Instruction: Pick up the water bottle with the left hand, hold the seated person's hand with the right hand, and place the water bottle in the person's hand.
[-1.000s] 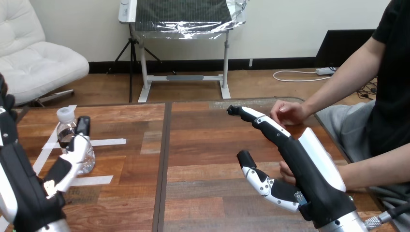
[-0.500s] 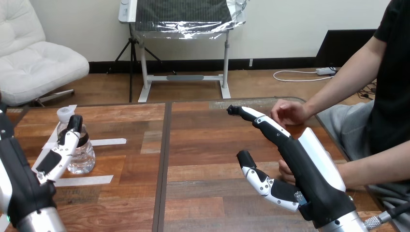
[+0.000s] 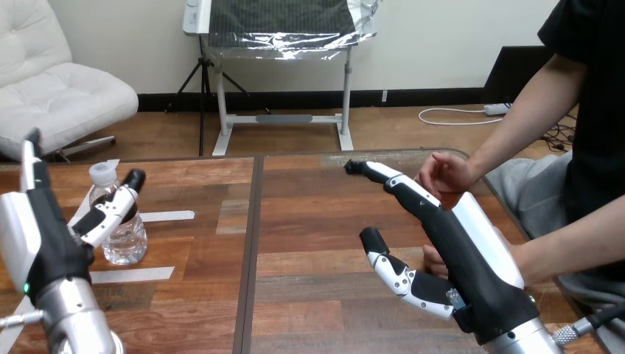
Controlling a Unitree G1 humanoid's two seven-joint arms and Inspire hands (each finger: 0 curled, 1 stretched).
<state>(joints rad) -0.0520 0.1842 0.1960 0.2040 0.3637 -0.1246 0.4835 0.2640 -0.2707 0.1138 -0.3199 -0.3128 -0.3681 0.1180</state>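
I see the capped, clear water bottle upright on the counter at left, fingers of my left hand spread beside it, those of my right hand straight beside the person's far hand.

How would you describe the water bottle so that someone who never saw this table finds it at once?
Look at the wooden table, at its left part, where white tape strips are stuck down. The water bottle stands upright among them, just beyond the left robot hand. It is the only clear plastic thing there, with a white cap.
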